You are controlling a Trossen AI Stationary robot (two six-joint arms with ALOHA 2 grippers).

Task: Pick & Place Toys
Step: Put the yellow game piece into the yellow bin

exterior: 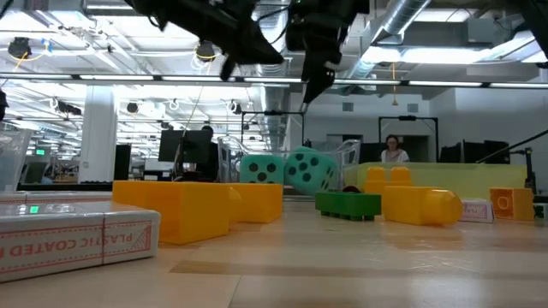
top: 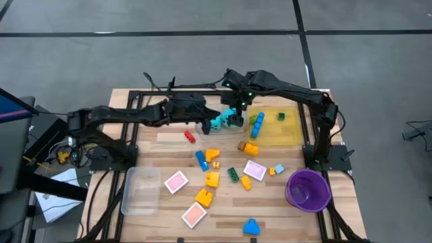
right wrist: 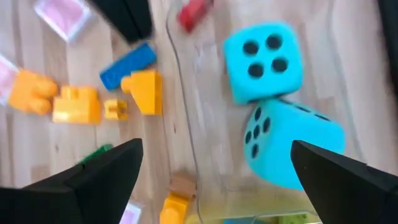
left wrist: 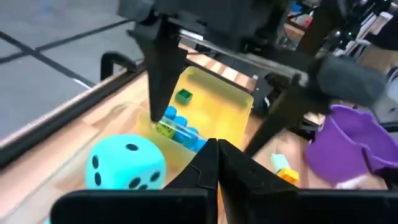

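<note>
Two turquoise foam dice (right wrist: 264, 59) (right wrist: 292, 146) lie side by side in a shallow clear tray (top: 202, 127) near the table's middle. One die leans tilted against the other (exterior: 310, 169). My right gripper (right wrist: 214, 174) hangs open above them, pointing steeply down, with a finger on either side and clear of them. My left gripper (left wrist: 217, 152) is shut and empty, held off the table just left of the dice (top: 212, 115). Small bricks (top: 212, 179) and pink tiles (top: 176, 182) lie scattered on the near half of the table.
A yellow tray (top: 287, 131) with blue and green bricks (left wrist: 180, 127) lies right of the dice. A purple bowl (top: 308, 189) stands at the near right and a second clear tray (top: 142, 189) at the near left. People sit in the room beyond the table.
</note>
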